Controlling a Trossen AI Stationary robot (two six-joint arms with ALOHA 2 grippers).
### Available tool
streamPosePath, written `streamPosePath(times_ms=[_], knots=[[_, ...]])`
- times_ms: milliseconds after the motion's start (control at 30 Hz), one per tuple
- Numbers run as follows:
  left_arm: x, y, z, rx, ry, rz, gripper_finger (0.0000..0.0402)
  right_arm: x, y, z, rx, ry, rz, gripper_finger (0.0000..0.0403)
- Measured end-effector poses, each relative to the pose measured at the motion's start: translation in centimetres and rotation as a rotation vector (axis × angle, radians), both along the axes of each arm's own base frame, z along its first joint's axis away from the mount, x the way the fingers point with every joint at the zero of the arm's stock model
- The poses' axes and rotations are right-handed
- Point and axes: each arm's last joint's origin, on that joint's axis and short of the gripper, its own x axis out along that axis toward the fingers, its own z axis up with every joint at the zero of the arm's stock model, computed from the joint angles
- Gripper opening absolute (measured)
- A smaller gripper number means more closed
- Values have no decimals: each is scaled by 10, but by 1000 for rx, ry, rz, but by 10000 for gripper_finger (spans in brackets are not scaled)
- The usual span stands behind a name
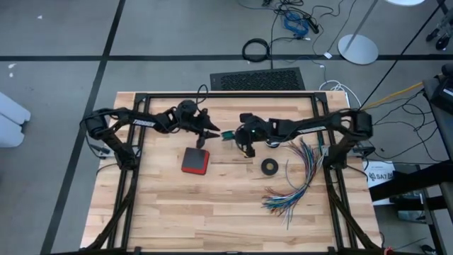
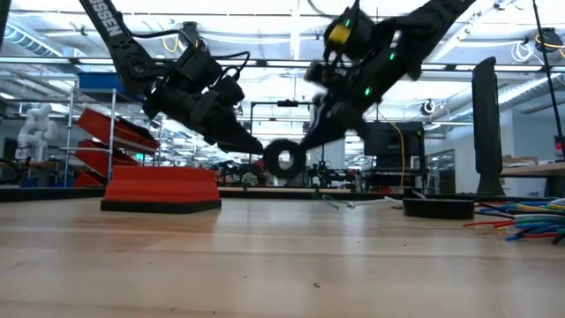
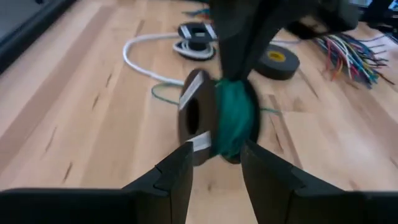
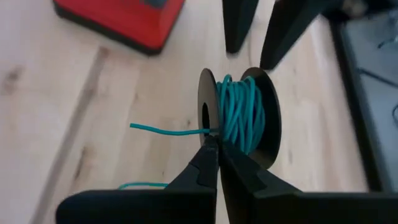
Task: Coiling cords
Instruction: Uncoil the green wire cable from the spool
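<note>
Above the counter (image 1: pixel 163 212) near its far edge, a black spool (image 4: pixel 239 118) hangs between the arms. The left end effector (image 3: pixel 214 165) stands apart beside it. The right end effector (image 4: pixel 216 152), together, pinches the teal-green cord (image 4: pixel 168 131) at the spool's flange.

Two cords are showing, one teal-green cord (image 4: pixel 239 115) and one white cord (image 3: pixel 140 62); two black spools (image 4: pixel 264 118), one tape ring (image 1: pixel 269 166), one red block (image 1: pixel 195 161), one wire bundle (image 1: pixel 301 177).
</note>
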Motion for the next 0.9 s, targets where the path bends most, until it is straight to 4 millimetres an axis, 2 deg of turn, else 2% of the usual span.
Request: streamPosePath(times_ms=[300, 433, 567, 700, 833, 900], knots=[[17, -16, 19, 53, -177, 8, 142, -27, 16, 49, -20, -56, 53, 0], [28, -27, 28, 64, -208, -31, 142, -37, 23, 63, -12, -77, 70, 0], [37, -34, 37, 101, -230, 13, 137, -43, 29, 73, -8, -108, 80, 0], [43, -36, 45, 124, -254, 29, 100, -47, 34, 79, 2, -123, 81, 1], [45, -39, 47, 151, -263, 18, 30, -49, 39, 80, 10, -115, 90, 1], [46, -41, 47, 163, -258, 6, 11, -50, 41, 79, 15, -107, 92, 1]])
